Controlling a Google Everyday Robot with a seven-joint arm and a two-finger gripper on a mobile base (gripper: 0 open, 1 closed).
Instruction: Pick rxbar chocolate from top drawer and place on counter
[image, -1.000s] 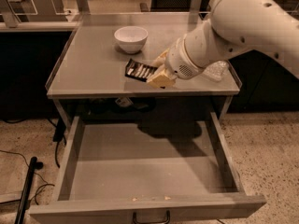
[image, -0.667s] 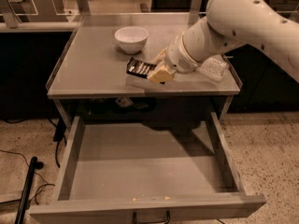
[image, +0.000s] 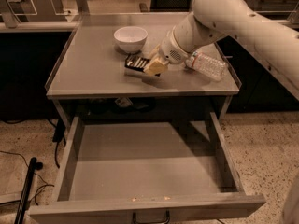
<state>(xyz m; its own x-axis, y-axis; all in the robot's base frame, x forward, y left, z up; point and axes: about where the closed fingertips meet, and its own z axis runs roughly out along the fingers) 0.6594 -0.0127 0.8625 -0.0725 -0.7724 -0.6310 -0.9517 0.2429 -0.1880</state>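
Snack bar (image: 135, 63) w/ gripper (image: 155, 67) at its right end, held just above counter (image: 88, 64). To be laid flat, clear of bowl (image: 130, 38), before release.

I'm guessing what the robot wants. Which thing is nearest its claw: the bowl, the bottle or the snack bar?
The black snack bar. The claw holds it just above the table; the white bowl and the lying bottle sit farther away.
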